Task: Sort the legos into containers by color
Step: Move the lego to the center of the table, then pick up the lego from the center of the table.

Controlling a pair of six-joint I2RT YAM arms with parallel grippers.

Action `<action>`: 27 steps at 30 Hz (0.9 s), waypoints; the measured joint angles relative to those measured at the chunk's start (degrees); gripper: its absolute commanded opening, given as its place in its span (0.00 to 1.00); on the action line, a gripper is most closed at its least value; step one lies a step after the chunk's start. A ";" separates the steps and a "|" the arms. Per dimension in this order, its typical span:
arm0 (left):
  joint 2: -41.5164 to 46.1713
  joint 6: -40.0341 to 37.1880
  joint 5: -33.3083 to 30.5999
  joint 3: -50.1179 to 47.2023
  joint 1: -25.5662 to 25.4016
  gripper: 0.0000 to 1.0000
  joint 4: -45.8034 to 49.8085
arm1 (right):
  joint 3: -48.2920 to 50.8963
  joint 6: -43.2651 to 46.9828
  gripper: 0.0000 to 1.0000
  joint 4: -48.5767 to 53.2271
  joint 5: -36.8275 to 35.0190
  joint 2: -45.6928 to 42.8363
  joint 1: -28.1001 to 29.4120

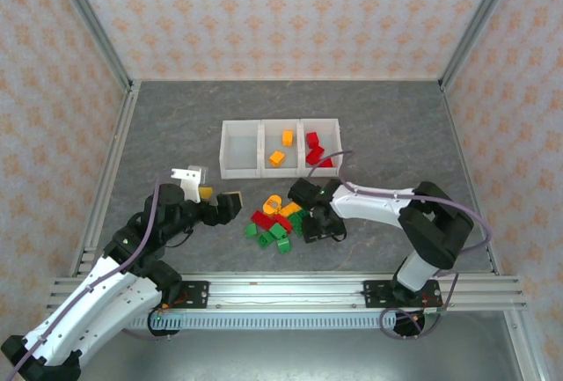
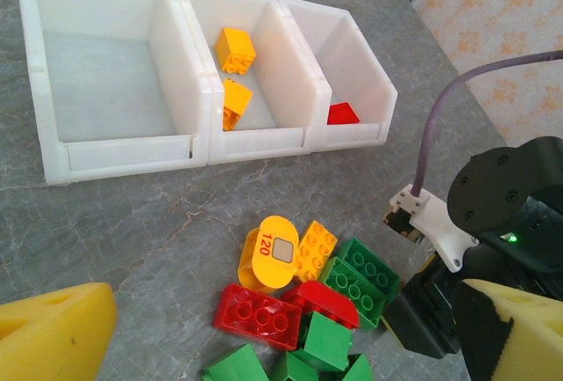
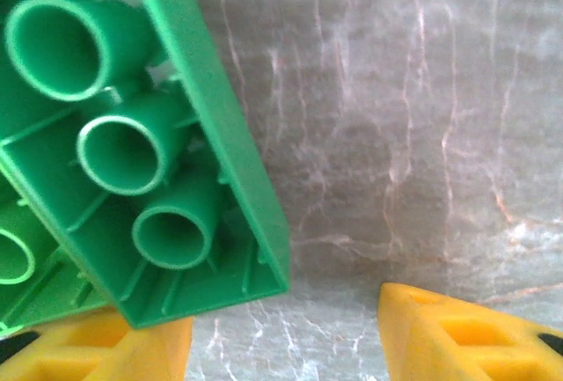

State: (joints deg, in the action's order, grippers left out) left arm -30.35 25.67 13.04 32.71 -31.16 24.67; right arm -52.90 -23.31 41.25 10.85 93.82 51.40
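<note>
Three joined white containers [image 1: 242, 148] [image 2: 114, 73] stand beyond a pile of legos [image 1: 277, 218]. The left bin is empty. Orange bricks [image 2: 236, 51] lie in the middle bin and red bricks [image 1: 314, 148] [image 2: 343, 114] in the right one. The pile holds a yellow rounded piece marked 120 [image 2: 277, 253], an orange brick [image 2: 315, 249], red bricks [image 2: 259, 315] and green bricks [image 2: 361, 280]. My left gripper [image 1: 217, 198] [image 2: 288, 302] hangs open just left of the pile. My right gripper [image 1: 310, 223] [image 3: 281, 333] is low at the pile's right edge, jaws apart. A green brick [image 3: 132, 135] lies against its left finger, underside up.
Grey stone-patterned table [image 1: 396, 135] with patterned walls on three sides and a metal rail [image 1: 281, 289] at the near edge. The right arm's purple cable [image 2: 435, 135] arches above the pile's right side.
</note>
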 measured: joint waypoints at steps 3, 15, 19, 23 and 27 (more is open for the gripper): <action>0.28 0.00 0.00 0.00 0.00 0.99 -0.02 | -2.23 0.59 0.57 -4.42 -1.92 1.60 -0.07; 0.37 0.00 0.00 0.00 0.00 0.99 0.00 | -6.36 2.16 0.57 -10.93 -6.01 2.93 -2.03; 0.37 -0.02 0.00 0.00 0.00 0.99 -0.02 | -7.26 2.36 0.57 -10.97 -6.86 4.59 -2.49; 0.37 0.00 0.00 0.00 0.00 0.99 -0.02 | -8.11 2.34 0.56 -11.13 -7.04 6.01 -2.60; 0.37 0.00 0.00 0.00 0.00 0.99 -0.02 | -8.74 2.32 0.52 -11.41 -7.08 6.75 -2.60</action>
State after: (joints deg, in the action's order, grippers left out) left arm -29.98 25.67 13.04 32.71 -31.16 24.64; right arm -61.65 -20.99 29.85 3.77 100.57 48.80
